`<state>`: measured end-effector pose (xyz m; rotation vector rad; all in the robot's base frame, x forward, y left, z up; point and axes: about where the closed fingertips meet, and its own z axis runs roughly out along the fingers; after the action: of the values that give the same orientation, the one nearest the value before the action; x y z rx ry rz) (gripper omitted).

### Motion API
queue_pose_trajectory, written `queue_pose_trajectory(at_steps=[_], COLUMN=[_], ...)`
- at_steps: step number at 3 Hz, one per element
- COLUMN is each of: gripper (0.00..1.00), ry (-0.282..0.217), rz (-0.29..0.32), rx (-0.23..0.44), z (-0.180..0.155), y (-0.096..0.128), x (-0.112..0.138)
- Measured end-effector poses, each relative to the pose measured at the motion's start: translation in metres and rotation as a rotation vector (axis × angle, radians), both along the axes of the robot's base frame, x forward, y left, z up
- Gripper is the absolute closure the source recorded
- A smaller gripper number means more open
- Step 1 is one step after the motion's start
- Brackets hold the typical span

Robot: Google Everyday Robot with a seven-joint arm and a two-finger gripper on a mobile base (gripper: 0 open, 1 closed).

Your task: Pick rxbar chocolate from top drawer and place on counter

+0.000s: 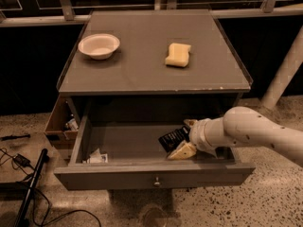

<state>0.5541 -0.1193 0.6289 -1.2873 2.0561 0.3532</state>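
Note:
The top drawer is pulled open below the counter. My gripper reaches into the drawer's right part from the right. Its tan fingers are closed around the rxbar chocolate, a black wrapper bar held tilted just above the drawer floor. The white arm hides the drawer's right end.
A white bowl and a yellow sponge sit on the counter. A white paper scrap lies in the drawer's left front corner. A brown cardboard box stands left of the drawer. Cables lie on the floor at left.

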Motion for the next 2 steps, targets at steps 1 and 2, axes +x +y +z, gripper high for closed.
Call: queue_pose_trajectory(at_steps=[1, 2], gripper=[0.08, 0.04], ry=[0.021, 0.064], rz=[-0.032, -0.09], rx=[-0.014, -0.032], z=[-0.014, -0.032], y=[-0.002, -0.011], x=[0.007, 0.019])
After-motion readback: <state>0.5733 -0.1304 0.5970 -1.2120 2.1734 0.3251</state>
